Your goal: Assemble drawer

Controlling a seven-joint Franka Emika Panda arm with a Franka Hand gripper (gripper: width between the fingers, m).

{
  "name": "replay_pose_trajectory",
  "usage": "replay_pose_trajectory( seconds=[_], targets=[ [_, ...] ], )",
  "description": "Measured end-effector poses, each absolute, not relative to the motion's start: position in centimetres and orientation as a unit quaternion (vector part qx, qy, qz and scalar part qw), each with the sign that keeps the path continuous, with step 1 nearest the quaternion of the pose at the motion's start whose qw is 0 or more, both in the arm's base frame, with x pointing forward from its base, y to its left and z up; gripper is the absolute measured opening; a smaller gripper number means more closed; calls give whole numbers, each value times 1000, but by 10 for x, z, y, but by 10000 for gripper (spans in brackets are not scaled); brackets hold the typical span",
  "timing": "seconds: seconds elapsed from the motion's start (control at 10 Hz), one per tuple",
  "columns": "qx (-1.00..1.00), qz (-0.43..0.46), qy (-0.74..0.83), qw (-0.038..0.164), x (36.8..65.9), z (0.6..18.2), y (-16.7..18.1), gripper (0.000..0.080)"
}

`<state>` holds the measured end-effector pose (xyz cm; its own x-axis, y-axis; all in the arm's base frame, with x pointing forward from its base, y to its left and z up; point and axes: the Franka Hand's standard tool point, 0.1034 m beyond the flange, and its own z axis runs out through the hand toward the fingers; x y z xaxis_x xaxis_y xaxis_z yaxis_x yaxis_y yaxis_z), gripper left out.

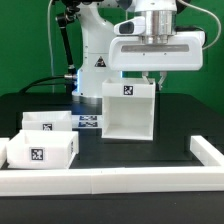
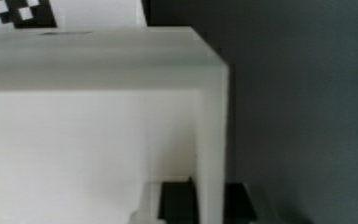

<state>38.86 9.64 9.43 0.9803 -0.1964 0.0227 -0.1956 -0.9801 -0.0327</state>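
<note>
Hand (image 1: 152, 78) at top of white cube-like box shell (image 1: 128, 118), open-fronted, black-and-white tagged.

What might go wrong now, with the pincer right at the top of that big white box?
1. The pincer sits at the thin upper wall of the box. Whether it grips is unclear, so the box might slip or tip if lifted.
2. The back tray stands close on the exterior view's left, so a swinging box might knock it.

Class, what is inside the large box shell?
Through its open front the box shell looks empty: only bare white inner walls show. Corners behind its side walls are covered.
</note>
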Motion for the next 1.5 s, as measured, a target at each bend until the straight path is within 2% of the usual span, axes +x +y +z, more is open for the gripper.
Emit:
replay_pose_trajectory(
  seconds=[0.4, 0.8, 1.5],
  targets=[
    [-996, -13, 91, 16, 391, 94, 95, 36],
    [-995, -28, 89, 28, 439, 95, 93, 36],
    [-988, -81, 121, 50, 549, 97, 89, 38]
  ],
)
